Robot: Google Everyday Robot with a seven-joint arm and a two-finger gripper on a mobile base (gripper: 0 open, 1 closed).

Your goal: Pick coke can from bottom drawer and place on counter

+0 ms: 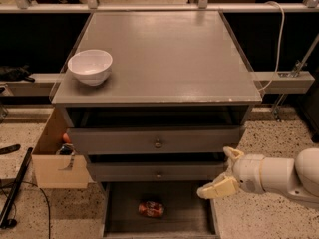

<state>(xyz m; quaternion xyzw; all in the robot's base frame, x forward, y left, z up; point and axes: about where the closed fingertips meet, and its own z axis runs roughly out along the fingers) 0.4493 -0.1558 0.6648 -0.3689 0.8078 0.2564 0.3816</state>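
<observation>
The coke can lies on its side on the floor of the open bottom drawer, near its middle. My gripper comes in from the right on a white arm. It hangs in front of the right end of the middle drawer, above the bottom drawer's right wall, up and to the right of the can and apart from it. Its two cream fingers are spread and hold nothing. The grey counter is the cabinet's top.
A white bowl stands on the counter's left front. Two upper drawers with round knobs stick out slightly. A cardboard box sits on the floor left of the cabinet. A white cable hangs at the right.
</observation>
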